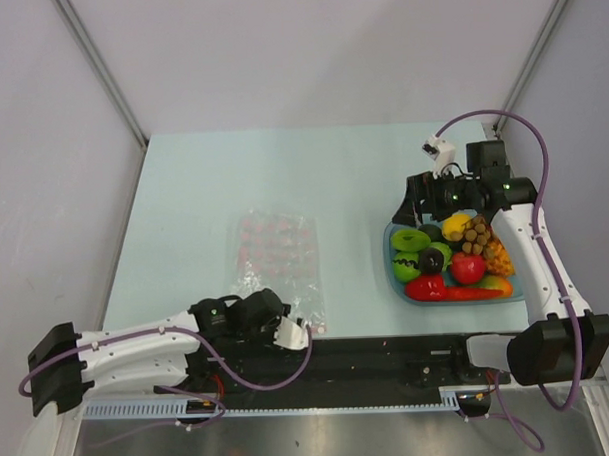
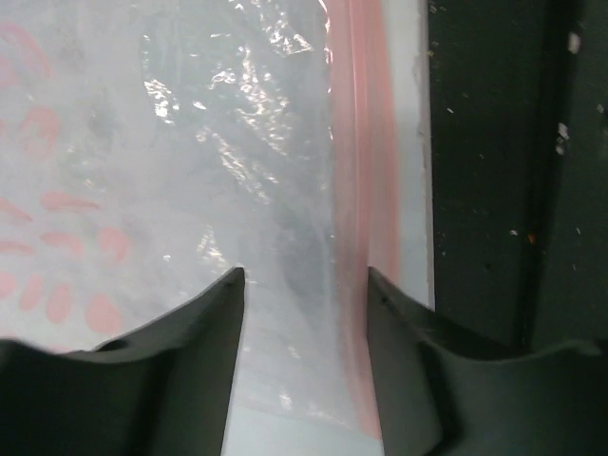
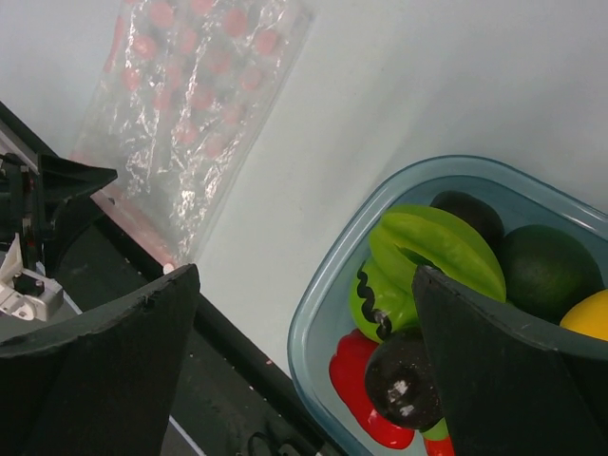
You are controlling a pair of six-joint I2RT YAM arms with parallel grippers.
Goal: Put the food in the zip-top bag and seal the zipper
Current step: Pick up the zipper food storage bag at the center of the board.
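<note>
Clear thin plastic zip-top bag [image 1: 278, 261] looks floppy, slippery; pinch at near-edge pink-red zipper strip [image 2: 356, 171]; left gripper [image 2: 304, 275] open astride it, right gripper [image 3: 304, 275] open, both empty.

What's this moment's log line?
left pincer: open over zipper of zip-top bag | right pincer: open above tray | food: in tray, none bagged

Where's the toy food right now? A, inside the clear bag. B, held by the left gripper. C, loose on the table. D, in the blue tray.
D: the toy food all sits in the blue tray, while the clear bag lies flat on the table with nothing in it.
</note>
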